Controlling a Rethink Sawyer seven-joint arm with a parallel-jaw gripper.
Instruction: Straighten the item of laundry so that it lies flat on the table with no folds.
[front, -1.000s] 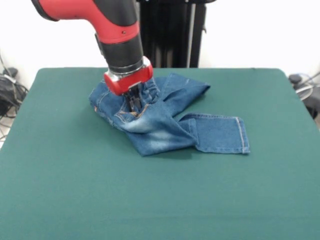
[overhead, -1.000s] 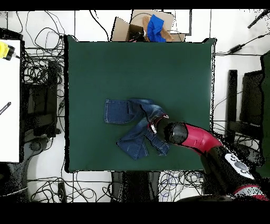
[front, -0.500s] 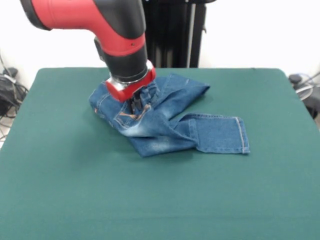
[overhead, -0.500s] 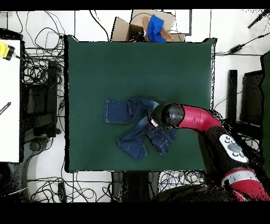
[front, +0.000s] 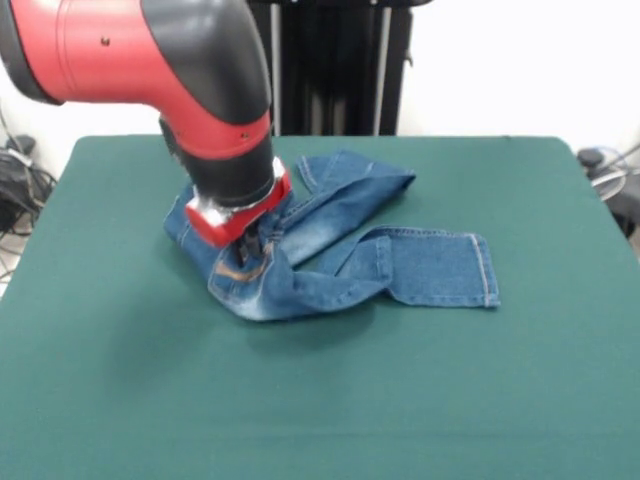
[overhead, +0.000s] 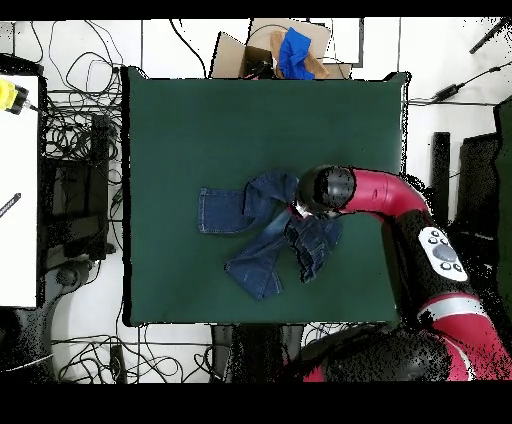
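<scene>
Denim jeans (front: 330, 255) bunched on table (front: 450, 390), tool (front: 248, 243) pinching seat area.

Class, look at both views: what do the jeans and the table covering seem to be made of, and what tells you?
The jeans look like blue denim: faded whitish patches, stitched hems, soft folds. The table covering looks like matte dark green felt or similar cloth: no shine and no visible weave, though the exact fabric is uncertain.

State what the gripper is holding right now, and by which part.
The gripper is shut on the jeans, pinching bunched denim in the seat area near the orange-stitched pocket; the legs trail on the table.
</scene>
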